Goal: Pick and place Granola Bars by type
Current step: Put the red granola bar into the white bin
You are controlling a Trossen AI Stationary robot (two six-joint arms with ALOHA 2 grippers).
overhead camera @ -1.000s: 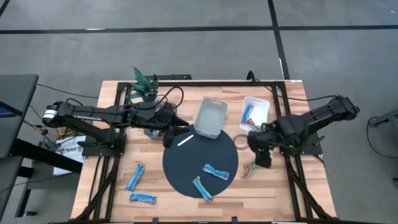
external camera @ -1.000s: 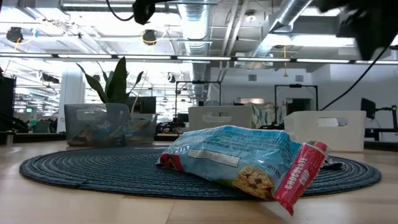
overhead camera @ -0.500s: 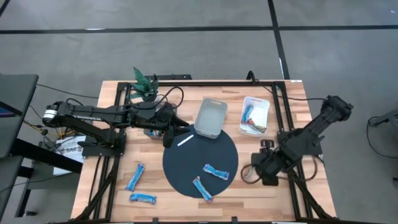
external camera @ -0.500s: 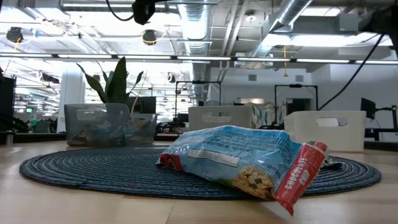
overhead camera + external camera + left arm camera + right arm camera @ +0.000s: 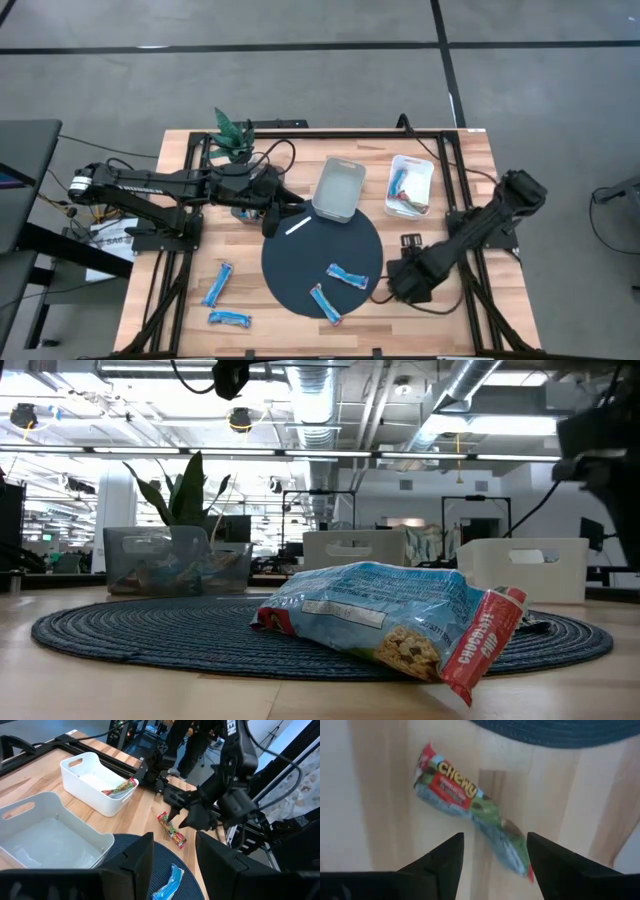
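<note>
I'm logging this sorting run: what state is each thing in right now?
Right gripper: open, above the green bar, not touching.
Green bar: flat on the wood beside the mat.
Left gripper: open, empty, by the middle bin.
Middle bin: upright, empty.
Right bin: upright, bars inside.
Blue bars on mat: two, lying flat.
Blue bars on wood: two, lying flat.

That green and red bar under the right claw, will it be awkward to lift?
Probably light and a bit floppy: the green and red bar lies flat on bare wood in a crinkled wrapper. The shiny wrapper may slip. The right gripper is open above it, fingers either side.
</note>
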